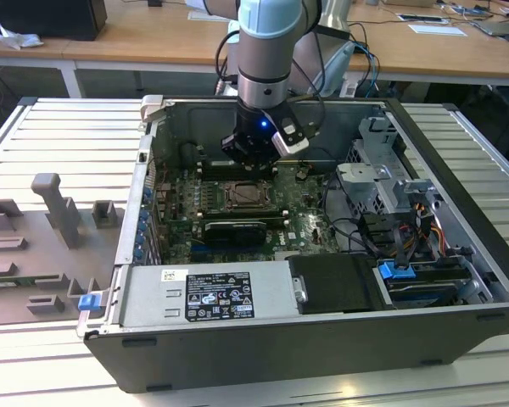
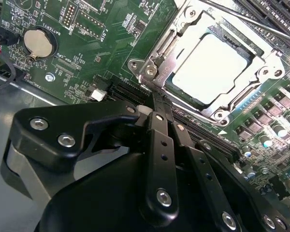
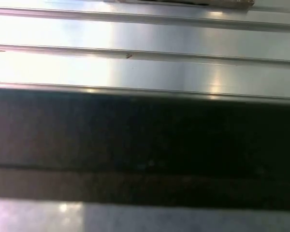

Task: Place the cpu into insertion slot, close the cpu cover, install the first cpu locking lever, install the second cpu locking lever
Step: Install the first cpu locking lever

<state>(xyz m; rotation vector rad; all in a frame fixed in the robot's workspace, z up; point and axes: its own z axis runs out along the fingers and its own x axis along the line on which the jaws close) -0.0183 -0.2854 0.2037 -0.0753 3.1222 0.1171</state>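
Gripper [image 1: 251,158] points straight down from the vertical arm inside the open computer case [image 1: 458,212], just above the insertion slot [image 1: 245,196]; its fingers [image 2: 160,140] are pressed together, holding nothing. Cpu [image 2: 212,65] sits in the slot under the cpu cover [image 2: 157,53]

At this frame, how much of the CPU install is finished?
Done: the cpu lies in the insertion slot, and the cpu cover frames it, apparently closed. In hand: the end effector sits beside the socket's corner. Left: a thin locking lever runs along the socket; whether either lever is latched is unclear.
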